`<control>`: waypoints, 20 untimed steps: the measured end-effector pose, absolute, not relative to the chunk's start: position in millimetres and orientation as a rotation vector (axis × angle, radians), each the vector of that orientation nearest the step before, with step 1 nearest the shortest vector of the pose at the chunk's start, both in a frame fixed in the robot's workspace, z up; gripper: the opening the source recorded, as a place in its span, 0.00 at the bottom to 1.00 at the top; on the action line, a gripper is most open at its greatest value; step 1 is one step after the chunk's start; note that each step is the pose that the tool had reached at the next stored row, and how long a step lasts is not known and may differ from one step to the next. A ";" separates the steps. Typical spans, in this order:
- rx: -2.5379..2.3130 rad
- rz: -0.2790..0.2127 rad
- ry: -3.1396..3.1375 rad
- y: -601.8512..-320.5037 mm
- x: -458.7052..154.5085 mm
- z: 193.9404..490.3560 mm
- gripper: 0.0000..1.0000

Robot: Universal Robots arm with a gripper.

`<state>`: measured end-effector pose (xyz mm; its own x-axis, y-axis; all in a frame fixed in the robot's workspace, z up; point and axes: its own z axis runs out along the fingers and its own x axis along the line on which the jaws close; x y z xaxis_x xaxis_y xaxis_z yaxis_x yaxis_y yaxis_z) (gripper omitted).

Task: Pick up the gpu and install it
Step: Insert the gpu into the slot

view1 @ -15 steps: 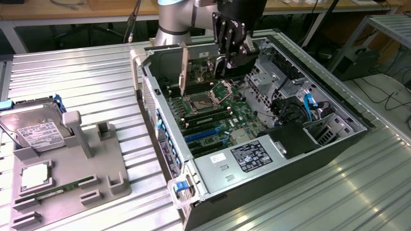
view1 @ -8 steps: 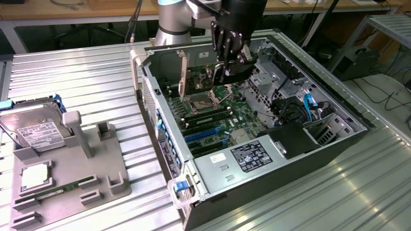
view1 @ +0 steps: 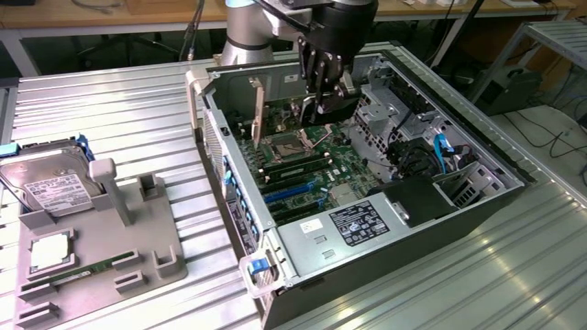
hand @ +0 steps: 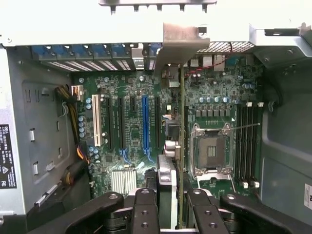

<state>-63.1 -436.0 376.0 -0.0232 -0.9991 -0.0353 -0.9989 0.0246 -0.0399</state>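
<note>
Ribbed metal surface (view1: 119,110) carries the open computer case (view1: 477,206), where the gripper (hand: 176,204) clamps the gpu (hand: 181,146) edge-on above the motherboard (hand: 131,131); slight tilt could miss the slot.

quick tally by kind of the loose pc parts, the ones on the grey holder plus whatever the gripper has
hard drive: 1
processor chip: 1
memory stick: 1
gpu, held in the gripper: 1
total: 4

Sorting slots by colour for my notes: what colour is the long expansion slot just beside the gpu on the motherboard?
Blue. The slot beside the gpu shows best in the wrist view.
</note>
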 end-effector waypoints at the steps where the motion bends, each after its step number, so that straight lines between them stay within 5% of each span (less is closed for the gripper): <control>1: -2.158 -0.005 2.211 -436.0 -64.5 374.3 0.28; 20: -2.156 0.003 2.220 -442.5 -65.8 342.0 0.28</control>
<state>-65.8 -442.5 342.0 -0.0285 -0.9990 -0.0348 -0.9991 0.0296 -0.0313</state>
